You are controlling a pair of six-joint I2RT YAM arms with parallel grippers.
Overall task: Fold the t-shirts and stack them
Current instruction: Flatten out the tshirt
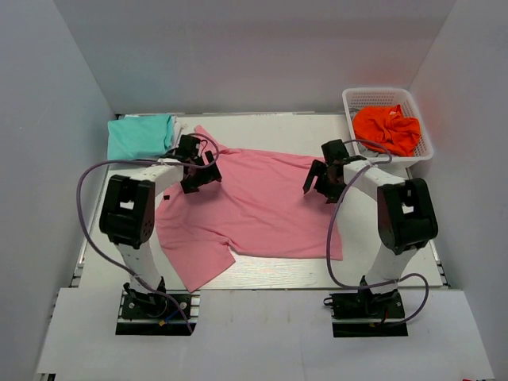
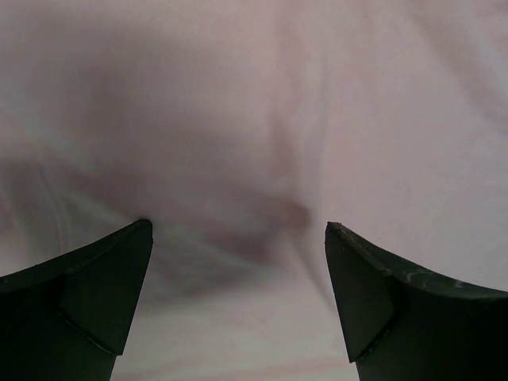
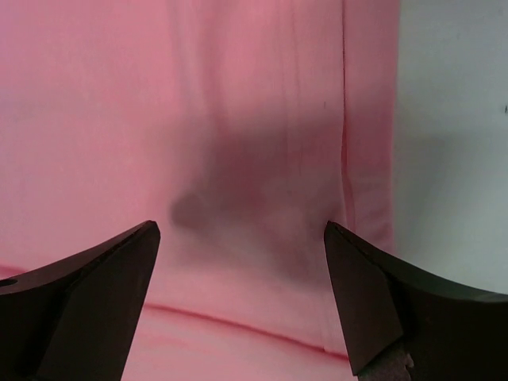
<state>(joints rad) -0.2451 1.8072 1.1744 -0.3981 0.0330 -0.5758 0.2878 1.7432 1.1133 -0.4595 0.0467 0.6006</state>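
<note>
The light pink t-shirt (image 1: 254,206) lies spread across the middle of the table, one sleeve reaching the near left. The teal t-shirt (image 1: 140,135) lies folded at the far left corner. My left gripper (image 1: 198,179) is open just above the pink shirt's far left part; pink cloth (image 2: 238,143) fills its view between the fingers. My right gripper (image 1: 320,185) is open above the shirt's right edge; its wrist view shows pink cloth (image 3: 238,159) and the hem beside bare table (image 3: 452,143).
A white basket (image 1: 387,97) at the far right holds an orange cloth (image 1: 387,127). White walls close the table on three sides. Purple cables loop beside both arms.
</note>
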